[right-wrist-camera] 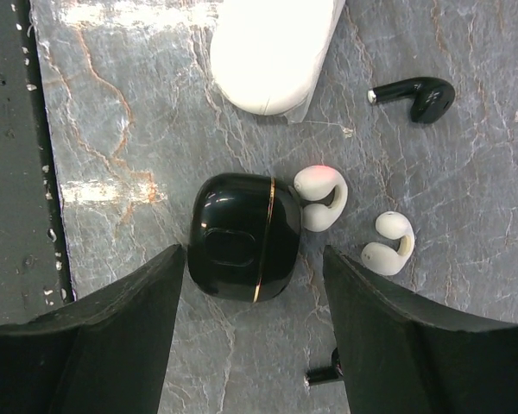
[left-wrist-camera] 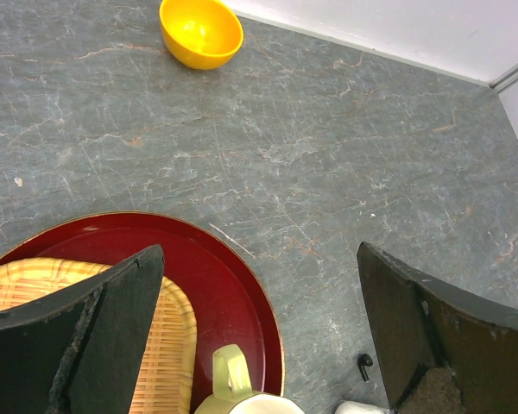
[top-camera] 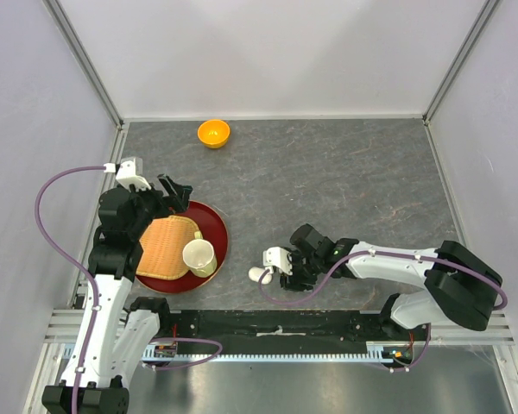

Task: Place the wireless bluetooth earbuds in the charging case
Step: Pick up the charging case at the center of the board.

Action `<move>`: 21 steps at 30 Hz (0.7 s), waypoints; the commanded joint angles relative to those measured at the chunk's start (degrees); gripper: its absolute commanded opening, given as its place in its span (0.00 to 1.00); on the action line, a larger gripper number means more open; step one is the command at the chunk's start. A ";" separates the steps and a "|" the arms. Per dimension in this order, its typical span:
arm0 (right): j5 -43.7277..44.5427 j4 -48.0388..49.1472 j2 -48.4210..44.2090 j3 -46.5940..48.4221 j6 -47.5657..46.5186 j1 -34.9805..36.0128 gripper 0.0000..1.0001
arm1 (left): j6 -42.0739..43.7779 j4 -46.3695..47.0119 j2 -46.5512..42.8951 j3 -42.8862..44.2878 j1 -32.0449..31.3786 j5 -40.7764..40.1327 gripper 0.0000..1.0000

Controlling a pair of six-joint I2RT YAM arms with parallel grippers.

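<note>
right gripper [right-wrist-camera: 252, 257] spread, white earbud [right-wrist-camera: 321, 197] touching black case [right-wrist-camera: 240, 237]

blk case [right-wrist-camera: 233, 237], white buds [right-wrist-camera: 321, 194], orange bowl [left-wrist-camera: 200, 30], red tray [left-wrist-camera: 233, 285]

the glossy white oval case [right-wrist-camera: 272, 52] is cut by the right wrist view's top edge; low down, a black stemmed earbud [right-wrist-camera: 322, 375] hides mostly behind the right gripper [right-wrist-camera: 252, 259]. the left wrist view's bottom crops the cream mug [left-wrist-camera: 242, 395].
</note>
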 commanded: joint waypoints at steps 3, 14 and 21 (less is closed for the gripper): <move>1.17 0.51 1.15 2.57 1.14 0.70 0.72 | -1.72 1.67 -0.09 -0.11 0.72 0.84 0.99; 2.40 0.68 1.15 2.22 2.02 0.78 0.61 | -1.81 1.59 -0.09 -0.11 0.72 0.92 0.99; 2.49 0.68 0.19 1.61 1.94 0.78 0.42 | -1.81 0.71 -0.09 0.32 0.81 -0.57 0.99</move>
